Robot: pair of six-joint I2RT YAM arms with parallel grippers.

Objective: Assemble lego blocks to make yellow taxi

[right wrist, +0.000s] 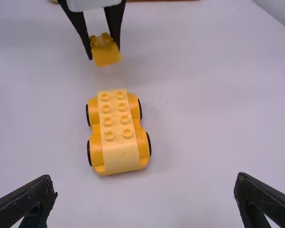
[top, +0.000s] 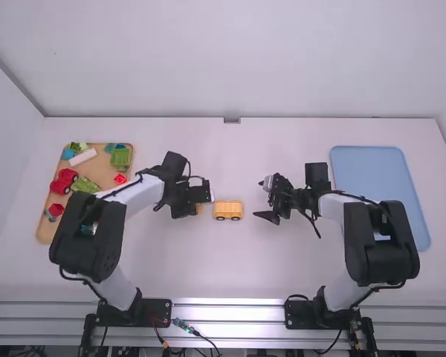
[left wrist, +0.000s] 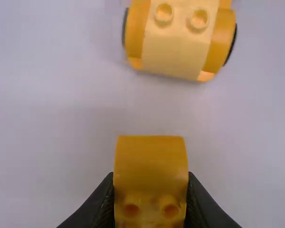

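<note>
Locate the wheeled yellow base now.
In the high view, the wheeled yellow base stands on the table at mid-picture, between the yellow block in the left gripper and the open right gripper.

A hand could pass along the worktop's (top: 230, 271) far edge, beyond both arms, or between them from the near edge to the car (top: 228, 210). The car and the left gripper (top: 198, 207), just beside it, block the middle; a gap opens towards the right gripper (top: 259, 199). The left arm (top: 87, 234) overhangs the wooden tray (top: 47, 229), the right arm (top: 380, 242) the blue tray (top: 366, 167).
</note>
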